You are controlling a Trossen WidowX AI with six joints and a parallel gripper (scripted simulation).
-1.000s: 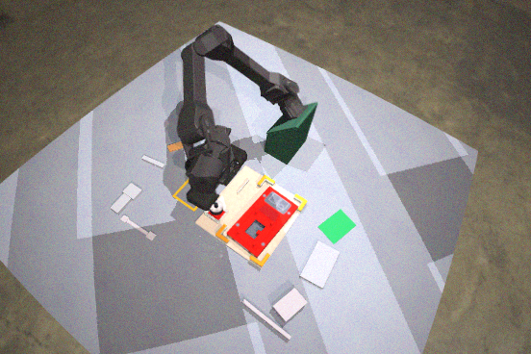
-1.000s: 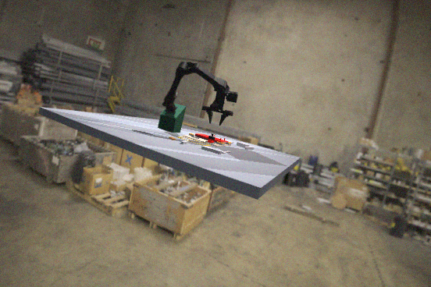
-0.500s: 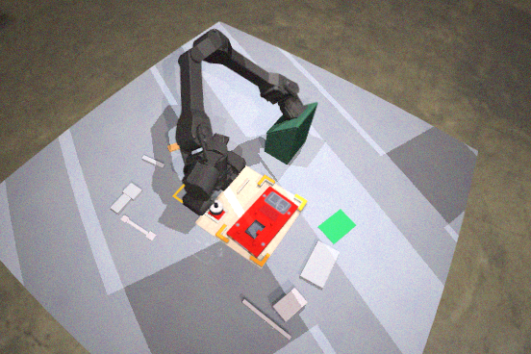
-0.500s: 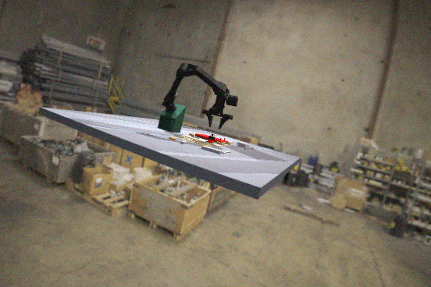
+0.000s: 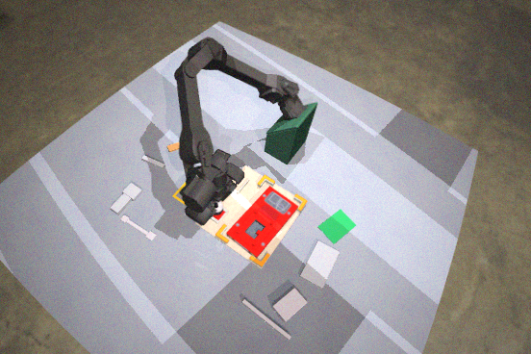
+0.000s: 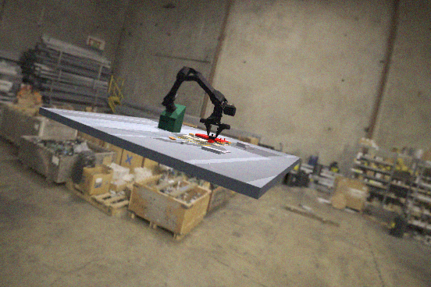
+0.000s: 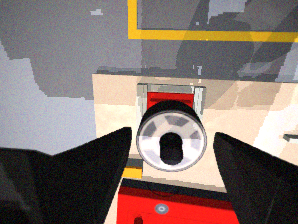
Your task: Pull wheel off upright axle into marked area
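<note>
Rising from its green base block, the arm climbs to a high elbow, folds over and drops steeply so the wrist points straight down at the pale board. The gripper hangs just above the wheel with its 2 dark fingers standing apart, 1 on each side of the wheel and not touching it; it is released and grasps nothing. The wheel sits on its upright axle at the board's near-left end, its flat face turned up toward the wrist camera and its axis vertical, the dark axle tip showing in its centre hole. A red mount lies beneath it, and a larger red plate fills the board's other half. The yellow-outlined marked area lies on the table just beyond the board. The grey table, patterned in lighter and darker bands, carries scattered small blocks, strips and a green square. Around it is a concrete warehouse with crates and shelving.
</note>
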